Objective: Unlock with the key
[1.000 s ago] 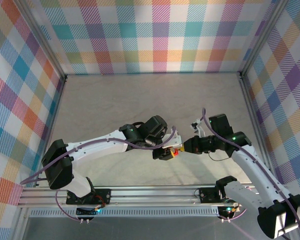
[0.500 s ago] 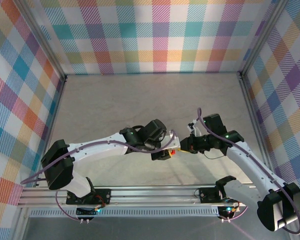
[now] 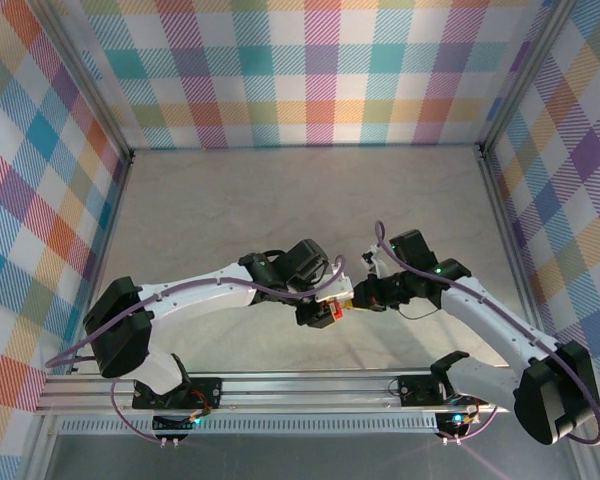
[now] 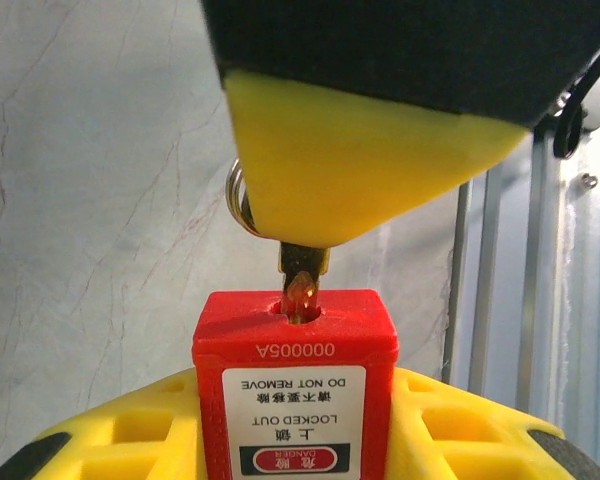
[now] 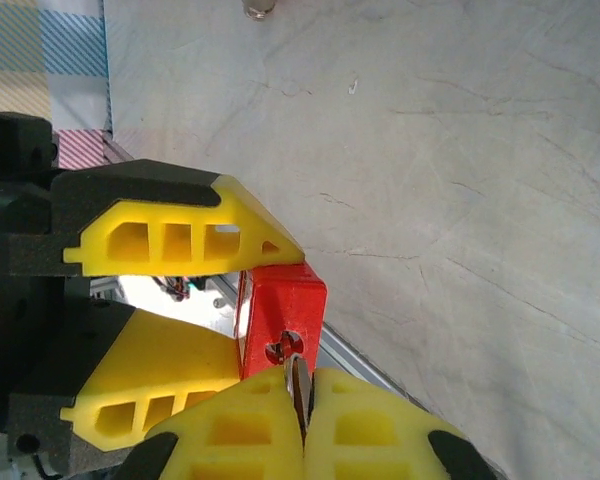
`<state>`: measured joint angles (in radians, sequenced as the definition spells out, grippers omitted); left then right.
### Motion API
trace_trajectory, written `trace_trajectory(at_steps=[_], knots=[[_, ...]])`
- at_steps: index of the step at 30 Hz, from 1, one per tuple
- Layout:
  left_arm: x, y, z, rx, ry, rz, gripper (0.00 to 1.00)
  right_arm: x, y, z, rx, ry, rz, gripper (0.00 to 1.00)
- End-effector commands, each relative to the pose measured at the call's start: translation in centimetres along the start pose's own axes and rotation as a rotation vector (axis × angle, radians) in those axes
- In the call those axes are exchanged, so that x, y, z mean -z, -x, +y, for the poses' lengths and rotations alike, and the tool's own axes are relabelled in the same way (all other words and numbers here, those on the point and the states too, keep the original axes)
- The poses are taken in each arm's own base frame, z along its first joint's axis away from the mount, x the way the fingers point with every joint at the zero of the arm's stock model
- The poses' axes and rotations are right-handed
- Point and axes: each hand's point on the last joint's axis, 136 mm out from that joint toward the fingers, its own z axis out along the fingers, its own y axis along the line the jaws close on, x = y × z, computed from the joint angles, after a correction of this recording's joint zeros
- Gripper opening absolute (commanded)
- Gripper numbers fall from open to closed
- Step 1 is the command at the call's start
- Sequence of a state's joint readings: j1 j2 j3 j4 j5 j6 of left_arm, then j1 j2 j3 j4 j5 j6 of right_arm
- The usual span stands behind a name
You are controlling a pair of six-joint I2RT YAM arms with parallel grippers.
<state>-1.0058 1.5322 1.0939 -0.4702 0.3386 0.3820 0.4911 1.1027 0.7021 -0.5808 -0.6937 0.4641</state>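
A red padlock (image 4: pixel 295 380) with a white "LOCKED OUT" label is clamped between the yellow fingers (image 4: pixel 110 440) of my left gripper (image 3: pixel 323 311), above the table near the front. My right gripper (image 5: pixel 305 400) is shut on a brass key (image 5: pixel 298 385), its fingers pressed flat together on the key's head. The key's blade (image 4: pixel 302 290) enters the keyhole in the padlock's end face. A metal key ring (image 4: pixel 235 195) hangs beside the right gripper's yellow finger (image 4: pixel 360 160). From above, the two grippers meet tip to tip at the padlock (image 3: pixel 334 312).
An aluminium rail (image 3: pixel 300 385) with both arm bases runs along the near edge, close below the grippers. Checkered walls (image 3: pixel 310 70) enclose the grey stone-patterned table (image 3: pixel 230 210) at the back and on both sides.
Both grippers have drifted left and slightly nearer to the front. The right gripper has stayed close to the padlock, with the key at the keyhole.
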Motion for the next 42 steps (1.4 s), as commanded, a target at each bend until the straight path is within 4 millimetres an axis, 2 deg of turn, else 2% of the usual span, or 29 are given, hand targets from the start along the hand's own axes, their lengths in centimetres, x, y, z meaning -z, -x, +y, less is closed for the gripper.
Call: trace_trajectory(at_steps=[1, 4, 7, 13, 19, 22, 24, 27, 31, 36, 42], knots=[[6.8, 15.6, -1.9, -0.331, 0.058, -0.625, 0.00, -1.5, -2.0, -0.1, -0.023, 0.060, 0.091, 0.00], [5.4, 13.7, -1.1, -0.336, 0.111, -0.587, 0.00, -1.4, -1.7, -0.1, 0.007, 0.066, 0.076, 0.00], [4.3, 12.6, -0.6, -0.319, 0.122, -0.561, 0.00, -1.7, -1.6, -0.2, 0.006, 0.071, 0.072, 0.00], [3.1, 12.3, -0.6, -0.297, 0.091, -0.551, 0.00, -2.2, -2.2, -1.0, -0.014, 0.064, 0.100, 0.00], [4.1, 13.5, -0.6, -0.294, 0.100, -0.583, 0.00, -2.1, -2.3, -1.3, -0.028, 0.053, 0.092, 0.00], [4.1, 13.4, 0.6, -0.283, 0.175, -0.550, 0.00, -1.6, -1.4, -1.2, -0.127, 0.064, 0.067, 0.00], [3.8, 12.9, 1.2, -0.311, 0.247, -0.522, 0.00, -1.3, -0.5, -1.7, -0.264, 0.059, 0.031, 0.00], [2.6, 11.9, 1.8, -0.373, 0.340, -0.444, 0.00, -1.2, 0.9, -0.5, -0.436, 0.149, 0.007, 0.00], [1.4, 10.5, 2.5, -0.401, 0.390, -0.380, 0.00, -0.3, 1.8, 0.2, -0.549, 0.155, -0.011, 0.00], [0.7, 9.1, 3.4, -0.452, 0.488, -0.305, 0.00, -0.3, 1.7, -0.1, -0.684, 0.208, -0.008, 0.00], [0.1, 8.3, 4.1, -0.508, 0.595, -0.260, 0.00, 0.0, 1.9, 0.0, -0.743, 0.236, -0.011, 0.00]])
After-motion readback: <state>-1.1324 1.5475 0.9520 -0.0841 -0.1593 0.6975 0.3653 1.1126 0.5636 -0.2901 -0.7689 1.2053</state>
